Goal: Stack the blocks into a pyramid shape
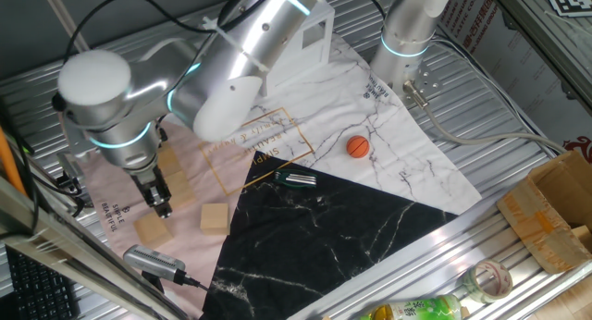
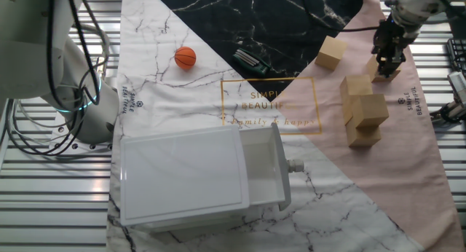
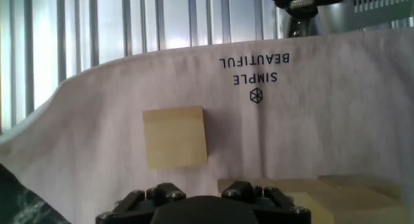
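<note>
The end effector [image 1: 162, 207] hangs low over the pink part of the cloth [image 2: 408, 172], and its fingers are apart; the hand view shows only the black base of the fingers along its bottom edge. Nothing I can see sits between them. Taking the end effector as the landmark, one lone block [image 1: 152, 229] lies on the cloth just beside its tip, on the side of the printed "SIMPLE BEAUTIFUL" words; the hand view shows its top face squarely. Another single block [image 1: 215, 217] rests a little further off, near where the pink meets the black marbled patch. A cluster of blocks [image 2: 364, 110] stands close on the far side of the end effector from the lone block, with at least one cube sitting on others; the arm hides much of this group in one fixed view and the hand view cuts it off at the lower right, so I cannot count them surely. Well away from the end effector, a small dark clip-like object [image 1: 296, 179] lies at the edge of the black patch, too small to name. Beyond it an orange ball [image 1: 358, 146] sits on the white marbled cloth, and farthest off a white cabinet with its drawer open lies on the desk [image 1: 490, 107], half hidden by the arm in one fixed view.
</note>
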Action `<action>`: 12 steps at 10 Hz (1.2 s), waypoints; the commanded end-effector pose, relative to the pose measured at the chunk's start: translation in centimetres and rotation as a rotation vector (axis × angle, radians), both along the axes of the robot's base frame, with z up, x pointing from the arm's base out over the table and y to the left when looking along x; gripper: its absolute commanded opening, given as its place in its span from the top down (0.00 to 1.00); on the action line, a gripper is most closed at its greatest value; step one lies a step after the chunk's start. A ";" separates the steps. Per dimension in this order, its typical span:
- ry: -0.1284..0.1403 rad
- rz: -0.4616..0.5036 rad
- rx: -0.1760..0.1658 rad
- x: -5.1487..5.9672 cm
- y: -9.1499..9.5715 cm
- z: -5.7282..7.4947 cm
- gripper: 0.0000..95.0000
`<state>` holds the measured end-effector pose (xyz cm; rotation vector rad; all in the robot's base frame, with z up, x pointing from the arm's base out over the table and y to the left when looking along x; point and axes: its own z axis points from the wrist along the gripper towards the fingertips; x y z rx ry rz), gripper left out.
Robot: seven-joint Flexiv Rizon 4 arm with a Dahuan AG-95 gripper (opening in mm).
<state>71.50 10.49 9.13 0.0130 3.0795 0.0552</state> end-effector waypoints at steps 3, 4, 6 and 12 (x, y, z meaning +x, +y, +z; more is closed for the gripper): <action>0.021 -0.005 -0.004 0.2 0.1 0.0 0.40; 0.016 -0.006 -0.005 0.2 0.1 0.0 0.40; -0.002 -0.002 -0.014 0.2 0.1 0.0 0.40; -0.010 0.002 -0.014 0.2 0.1 0.0 0.40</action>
